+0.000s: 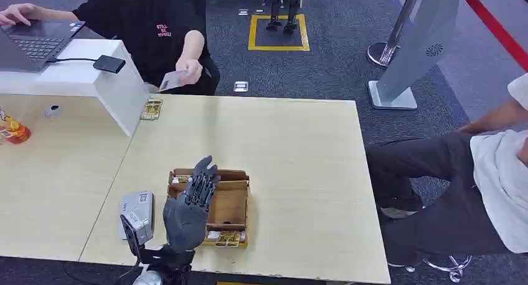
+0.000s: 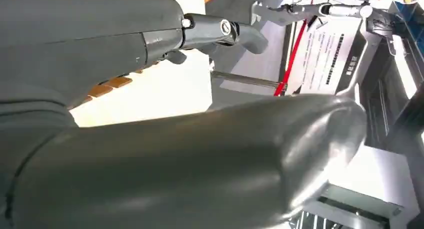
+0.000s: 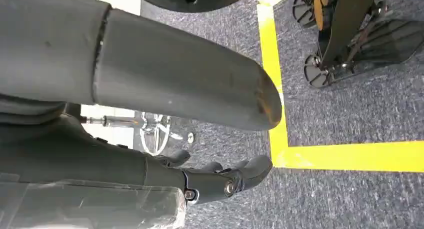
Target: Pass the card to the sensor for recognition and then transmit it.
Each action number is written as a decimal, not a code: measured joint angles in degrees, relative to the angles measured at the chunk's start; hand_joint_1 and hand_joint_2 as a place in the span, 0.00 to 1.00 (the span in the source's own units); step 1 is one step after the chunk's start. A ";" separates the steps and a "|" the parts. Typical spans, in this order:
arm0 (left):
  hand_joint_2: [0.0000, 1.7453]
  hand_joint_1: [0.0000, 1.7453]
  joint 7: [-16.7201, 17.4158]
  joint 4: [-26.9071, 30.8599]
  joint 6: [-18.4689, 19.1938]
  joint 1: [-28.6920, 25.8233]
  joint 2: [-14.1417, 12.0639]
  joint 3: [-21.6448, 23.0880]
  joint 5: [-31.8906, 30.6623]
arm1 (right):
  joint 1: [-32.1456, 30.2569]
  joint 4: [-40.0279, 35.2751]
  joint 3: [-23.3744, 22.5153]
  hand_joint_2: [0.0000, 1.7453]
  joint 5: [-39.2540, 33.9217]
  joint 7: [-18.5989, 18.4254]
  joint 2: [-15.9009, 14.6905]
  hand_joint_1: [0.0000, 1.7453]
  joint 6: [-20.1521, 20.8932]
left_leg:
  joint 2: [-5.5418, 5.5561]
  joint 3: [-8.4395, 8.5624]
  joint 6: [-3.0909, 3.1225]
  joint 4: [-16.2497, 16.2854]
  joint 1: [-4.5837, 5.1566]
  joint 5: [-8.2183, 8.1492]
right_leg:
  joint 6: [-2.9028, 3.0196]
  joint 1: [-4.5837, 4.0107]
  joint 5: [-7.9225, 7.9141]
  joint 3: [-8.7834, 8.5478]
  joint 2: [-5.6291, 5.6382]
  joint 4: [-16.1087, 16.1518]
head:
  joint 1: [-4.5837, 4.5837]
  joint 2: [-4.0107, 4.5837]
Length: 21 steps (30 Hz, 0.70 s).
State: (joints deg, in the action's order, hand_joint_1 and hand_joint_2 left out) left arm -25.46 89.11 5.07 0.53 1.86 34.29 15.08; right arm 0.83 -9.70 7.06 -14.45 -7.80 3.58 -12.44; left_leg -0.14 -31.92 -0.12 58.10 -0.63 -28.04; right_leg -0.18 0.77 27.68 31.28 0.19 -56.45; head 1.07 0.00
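My left hand hovers over a wooden card box near the table's front edge, fingers stretched out and holding nothing. In the left wrist view its thumb and fingers are spread apart. A grey card sensor lies flat on the table just left of the box. Across the table a person in black holds a pale card in one hand. My right hand hangs over carpet with yellow tape, fingers stretched out, nothing in it.
A white box with a black device and a laptop stands at the back left. An orange object sits at the left edge. A seated person's legs are at the table's right.
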 joint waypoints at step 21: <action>1.00 0.00 -2.47 1.66 -32.07 2.57 1.84 0.00 -34.72 | -0.24 0.11 0.24 0.00 1.73 0.50 0.68 0.00 0.61 | 0.03 0.00 0.01 0.01 0.00 0.01 | -0.01 0.00 -0.01 -0.01 -0.02 0.00 | 0.00 0.00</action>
State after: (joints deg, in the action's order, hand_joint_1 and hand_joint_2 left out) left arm -27.93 90.77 -27.00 3.09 3.69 34.29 -19.64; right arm 0.59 -9.60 7.30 -12.72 -7.30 4.26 -11.82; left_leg -0.11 -31.92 -0.11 58.11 -0.63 -28.02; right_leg -0.19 0.78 27.67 31.28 0.18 -56.45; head 1.07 0.00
